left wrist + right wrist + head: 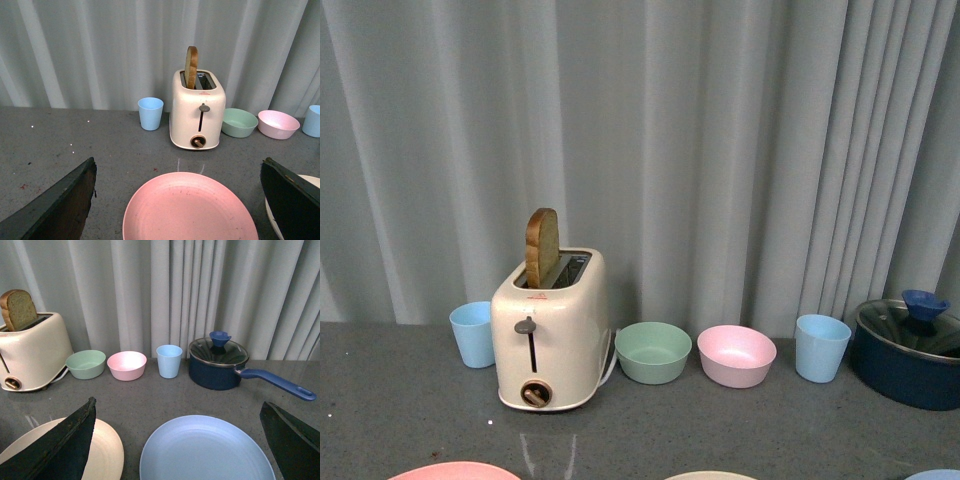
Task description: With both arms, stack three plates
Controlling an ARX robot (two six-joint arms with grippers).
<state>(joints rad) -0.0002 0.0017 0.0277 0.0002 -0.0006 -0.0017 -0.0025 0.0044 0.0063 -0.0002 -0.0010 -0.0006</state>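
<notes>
Three plates lie on the grey table, side by side along its near edge. The pink plate lies between the wide-open fingers of my left gripper, which hovers over it. The light blue plate lies between the open fingers of my right gripper. The cream-white plate sits between the two, partly behind a right finger; its edge also shows in the left wrist view. In the front view only slivers show: pink plate, cream plate, blue plate.
A cream toaster with a bread slice stands at the back. Beside it are a blue cup, green bowl, pink bowl, second blue cup and a lidded blue pot with a long handle.
</notes>
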